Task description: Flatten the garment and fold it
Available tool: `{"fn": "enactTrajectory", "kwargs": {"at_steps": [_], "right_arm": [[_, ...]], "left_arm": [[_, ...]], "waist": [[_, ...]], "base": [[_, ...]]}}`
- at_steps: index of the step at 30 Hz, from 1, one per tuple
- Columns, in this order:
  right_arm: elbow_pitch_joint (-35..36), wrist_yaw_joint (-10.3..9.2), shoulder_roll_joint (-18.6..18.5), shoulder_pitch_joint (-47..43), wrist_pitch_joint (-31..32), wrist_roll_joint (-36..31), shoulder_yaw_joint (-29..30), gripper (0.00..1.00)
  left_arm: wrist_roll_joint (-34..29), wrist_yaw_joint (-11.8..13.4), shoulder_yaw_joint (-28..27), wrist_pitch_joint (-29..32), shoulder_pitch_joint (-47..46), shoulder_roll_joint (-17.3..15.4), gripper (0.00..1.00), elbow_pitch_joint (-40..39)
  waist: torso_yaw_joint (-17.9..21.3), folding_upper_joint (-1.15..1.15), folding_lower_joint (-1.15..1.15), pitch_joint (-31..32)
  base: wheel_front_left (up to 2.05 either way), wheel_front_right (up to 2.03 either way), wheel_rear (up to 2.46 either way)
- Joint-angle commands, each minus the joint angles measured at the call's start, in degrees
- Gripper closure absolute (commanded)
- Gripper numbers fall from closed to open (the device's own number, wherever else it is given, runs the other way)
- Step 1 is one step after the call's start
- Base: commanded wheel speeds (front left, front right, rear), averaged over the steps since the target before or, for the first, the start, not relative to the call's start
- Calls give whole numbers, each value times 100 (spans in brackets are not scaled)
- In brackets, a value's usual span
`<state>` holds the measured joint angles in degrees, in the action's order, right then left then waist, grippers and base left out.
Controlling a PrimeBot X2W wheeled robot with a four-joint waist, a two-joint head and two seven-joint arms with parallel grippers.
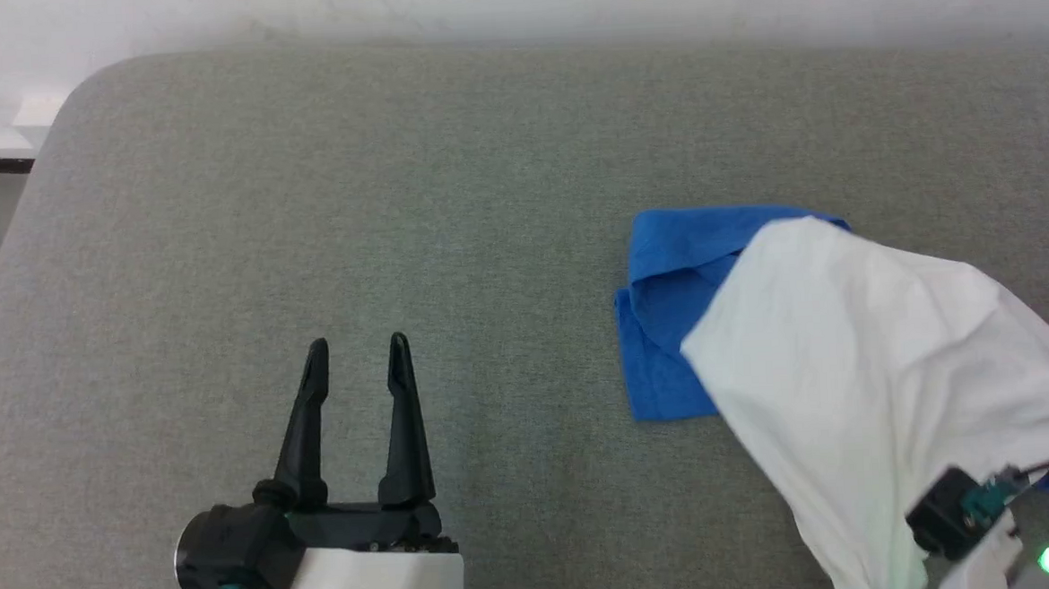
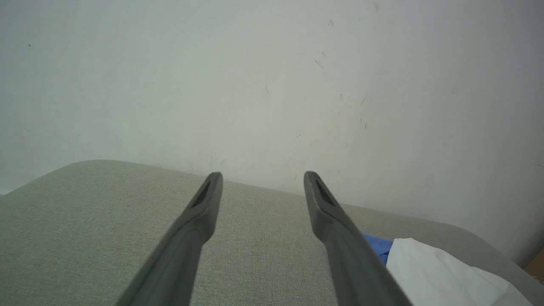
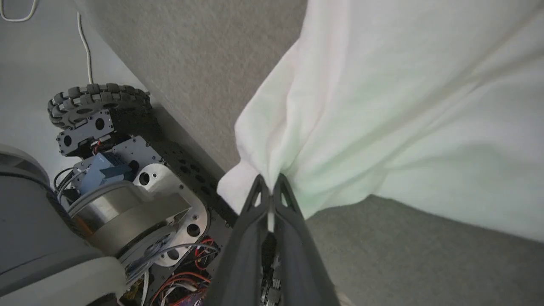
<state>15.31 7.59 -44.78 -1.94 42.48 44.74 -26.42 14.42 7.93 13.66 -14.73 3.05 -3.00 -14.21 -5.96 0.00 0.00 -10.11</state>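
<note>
The garment, white with blue sleeves, is bunched at the right side of the grey cushioned surface. One blue sleeve lies folded flat to its left. In the right wrist view my right gripper is shut on a gathered edge of the garment's white cloth, which is lifted and drapes away from the fingertips. My left gripper stands open at the lower left, well apart from the garment, with nothing between its fingers. A corner of the garment shows at the left wrist view's lower right.
A pale wall runs behind the surface's far edge. The surface's rounded left corner drops off to the floor. My wheeled base, with a tyre and wiring, sits beside the surface's near edge below the right gripper.
</note>
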Motion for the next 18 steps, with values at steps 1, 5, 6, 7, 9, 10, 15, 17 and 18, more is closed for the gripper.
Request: {"fn": "enactTrajectory", "kwargs": {"at_steps": [1, 5, 6, 7, 9, 10, 15, 17, 18], "right_arm": [[-25, -10, -23, -140, 44, 57, 32, 100], [-173, -10, -27, -628, -11, -5, 206, 100], [-219, -10, 23, -673, -102, -65, 225, 100], [-255, -10, 103, -680, -254, -145, 258, 66], [-318, -10, 217, -673, -452, -285, 217, 47], [-318, -10, 292, -653, -548, -307, 213, 0], [15, -10, 669, -364, -1250, -238, 427, 0], [156, -10, 844, -259, -1654, -340, 748, 0], [202, -10, 975, -214, -1953, -479, 993, 0]], "left_arm": [[38, 0, 3, -27, -75, 12, 0, 14], [66, -5, 30, -27, -83, 12, 0, 46], [65, -13, 29, -27, -85, 12, 0, 62], [64, -25, 29, -27, -86, 12, 0, 81], [51, -48, 28, -27, -81, 12, 0, 127], [49, -56, 20, -27, -73, 12, 0, 148], [32, -137, -60, -27, 24, 12, 0, 216], [25, -172, -98, -27, 75, 9, 0, 226], [18, -187, -115, -27, 97, 7, 0, 223]], "waist": [[52, 0, 0, -2], [108, 0, 0, -19], [123, 0, 0, -14], [137, 0, 0, -2], [160, 0, 0, 47], [172, 0, 0, 82], [247, 0, 0, 281], [277, 0, 0, 345], [290, 0, 0, 366]], "base": [[0, 0, 0], [0, 0, 0], [0, 0, 0], [0, 0, 0], [0, 0, 0], [0, 0, 0], [0, 0, 0], [0, 0, 0], [0, 0, 0]]}}
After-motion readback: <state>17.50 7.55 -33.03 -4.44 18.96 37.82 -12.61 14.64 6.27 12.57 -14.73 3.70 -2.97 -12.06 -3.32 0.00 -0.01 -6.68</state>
